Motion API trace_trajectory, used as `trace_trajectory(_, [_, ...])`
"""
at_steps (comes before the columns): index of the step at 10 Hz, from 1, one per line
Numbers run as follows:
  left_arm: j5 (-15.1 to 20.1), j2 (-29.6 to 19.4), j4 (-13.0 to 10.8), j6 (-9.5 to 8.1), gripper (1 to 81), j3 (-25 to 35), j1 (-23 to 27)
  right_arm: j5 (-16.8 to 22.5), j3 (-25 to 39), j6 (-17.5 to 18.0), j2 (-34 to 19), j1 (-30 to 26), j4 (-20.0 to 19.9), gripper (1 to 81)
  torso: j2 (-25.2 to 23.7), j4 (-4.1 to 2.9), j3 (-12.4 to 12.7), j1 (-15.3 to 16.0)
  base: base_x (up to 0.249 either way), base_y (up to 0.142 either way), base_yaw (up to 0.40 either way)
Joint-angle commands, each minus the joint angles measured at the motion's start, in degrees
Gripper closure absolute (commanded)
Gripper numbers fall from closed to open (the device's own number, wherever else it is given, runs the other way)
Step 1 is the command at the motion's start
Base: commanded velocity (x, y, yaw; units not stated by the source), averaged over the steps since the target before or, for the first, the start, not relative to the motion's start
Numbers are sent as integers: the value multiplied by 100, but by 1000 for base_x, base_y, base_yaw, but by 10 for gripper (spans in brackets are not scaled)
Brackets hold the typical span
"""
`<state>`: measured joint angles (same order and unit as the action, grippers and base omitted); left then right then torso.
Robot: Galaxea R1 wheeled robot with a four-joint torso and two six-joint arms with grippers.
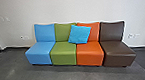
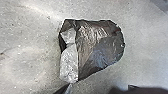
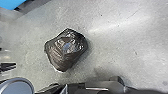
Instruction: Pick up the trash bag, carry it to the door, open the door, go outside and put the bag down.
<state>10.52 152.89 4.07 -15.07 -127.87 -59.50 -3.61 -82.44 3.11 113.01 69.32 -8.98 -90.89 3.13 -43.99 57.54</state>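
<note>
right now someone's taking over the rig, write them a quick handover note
Left and right grippers: can't tell whether either has hold of the bag.
Trash bag: dark, seen against the grey floor in both wrist views.
Robot: indoors, head view facing the four-seat couch with a blue cushion, against a white wall.
Done: pickup can't be confirmed.
Left: getting the bag through the door and down outside.

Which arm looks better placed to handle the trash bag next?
Probably the left: the dark trash bag shows larger in the left wrist view than in the right, suggesting that arm is closer. I can't tell whether it's held.
</note>
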Motion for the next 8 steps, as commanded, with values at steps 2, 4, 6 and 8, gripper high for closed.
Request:
trace_trajectory(2, [284,-83,67,-5,10,51,523,255,203,23,-478,-361,-60,10,-763,0,-723,490,0,0,0])
trace_trajectory(4, [276,-74,67,-5,10,51,531,255,221,14,-487,-361,-60,10,-1159,0,-1096,741,0,0,0])
trace_trajectory(6, [284,-66,120,-5,10,-28,690,255,221,23,-504,-370,-77,10,-1552,0,-929,990,0,0,0])
trace_trajectory(8, [573,40,164,-5,10,-186,926,264,221,23,-504,-361,-60,10,-1841,0,-1104,1182,0,0,0])
